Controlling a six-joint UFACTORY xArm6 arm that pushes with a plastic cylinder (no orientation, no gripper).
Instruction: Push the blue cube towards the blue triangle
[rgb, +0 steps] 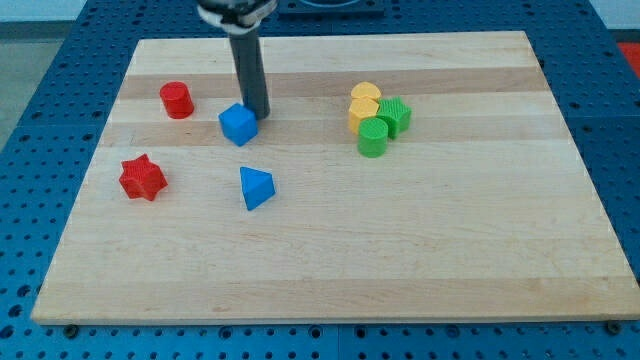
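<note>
Desk (330, 260): pale wooden board lying on a blue perforated surface (40, 120).

Rod: dark, straight, coming down from the view's top. My tip (259, 115) rests at the upper right corner of the blue cube (237, 124), touching it or just beside it; which cannot be told. No jaws on this arm, only the rod, so nothing is clasped.

Blue cube: left of the desk's centre, upper half, turned slightly askew.

Blue triangle (256, 187): below the blue cube and a little toward the view's right, near it but apart.

Red cylinder (177, 100): upright, left of the blue cube, near the desk's upper left.

Red star (142, 177): below the red cylinder, near the left edge, left of the blue triangle.

Cluster, right of centre, well apart from the blue blocks: two yellow blocks, rounded, upper one (365, 95) and lower one (362, 113), touching; green block with ribbed top (394, 116) just to their right; green cylinder (373, 138) below, touching the group.
</note>
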